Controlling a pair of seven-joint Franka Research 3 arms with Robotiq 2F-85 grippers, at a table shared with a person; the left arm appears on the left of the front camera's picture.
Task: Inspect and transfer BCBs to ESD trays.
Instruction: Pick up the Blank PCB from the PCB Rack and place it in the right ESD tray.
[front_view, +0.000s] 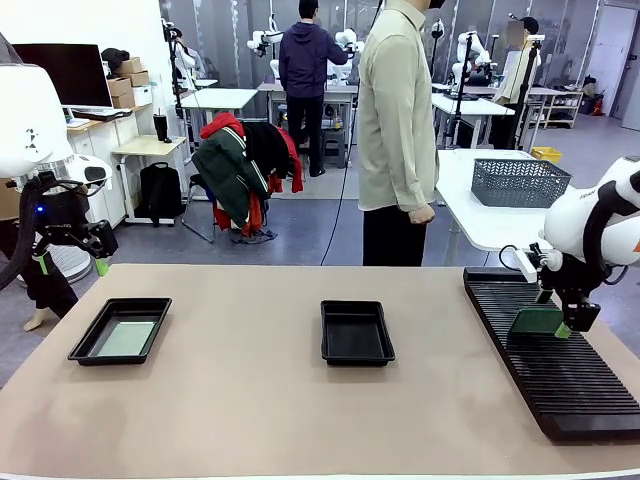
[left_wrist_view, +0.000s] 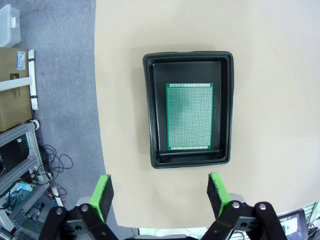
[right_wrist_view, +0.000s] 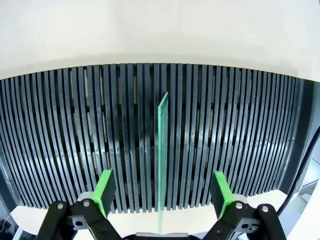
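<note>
Since the upright BCB (right_wrist_view: 162, 150), slotted between the fingers of the released right gripper (right_wrist_view: 162, 192), looks thin, light, stiff and scratch-prone, pinching its flat faces near the top edge seems best; the left gripper (left_wrist_view: 160, 195), also released, hovers over a flat BCB (left_wrist_view: 190, 117) in an ESD tray (left_wrist_view: 152, 115).

Open stretches of bare table (front_view: 250, 400) separate the left tray (front_view: 105, 361) from the middle tray (front_view: 358, 361), and that tray from the rack (front_view: 585, 390) along the right edge. The left gripper (left_wrist_view: 160, 196) hangs over the left tray with jaws wide and nothing between it and the flat board (left_wrist_view: 189, 116), which is hemmed by the raised rim. On the rack, an upright board (right_wrist_view: 162, 150) stands in a slot between the right gripper's (right_wrist_view: 162, 192) spread jaws, clear of both pads (right_wrist_view: 104, 190). A person (front_view: 395, 130) stands beyond the far edge.
</note>
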